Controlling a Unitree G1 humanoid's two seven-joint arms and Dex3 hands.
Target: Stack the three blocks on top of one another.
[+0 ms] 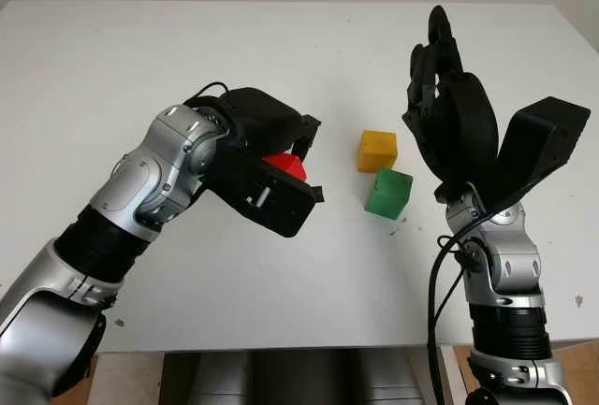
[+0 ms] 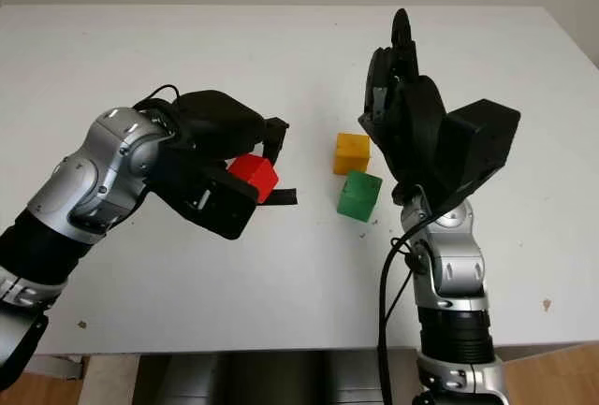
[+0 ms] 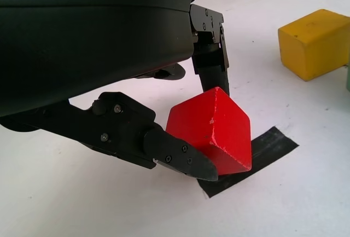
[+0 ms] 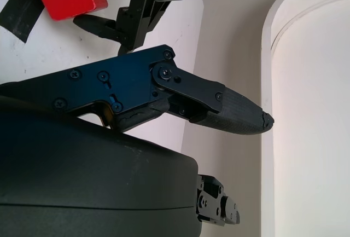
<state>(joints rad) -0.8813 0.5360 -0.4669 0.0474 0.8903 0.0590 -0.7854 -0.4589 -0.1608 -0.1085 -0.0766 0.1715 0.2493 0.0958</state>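
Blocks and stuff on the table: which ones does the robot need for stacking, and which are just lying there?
For the job:
red block, gripped in the left robot hand
yellow block, on the table
green block, touching the yellow one
right robot hand, open, raised beside them

Just lying about:
black tape strip under the red block
white table

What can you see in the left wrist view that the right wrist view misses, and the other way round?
The left wrist view alone gives the yellow block and a sliver of the green block at the picture's edge. The right wrist view alone gives the right robot hand, open and raised, seen from close by. Both give the red block in the left robot hand, over a strip of black tape on the white table.
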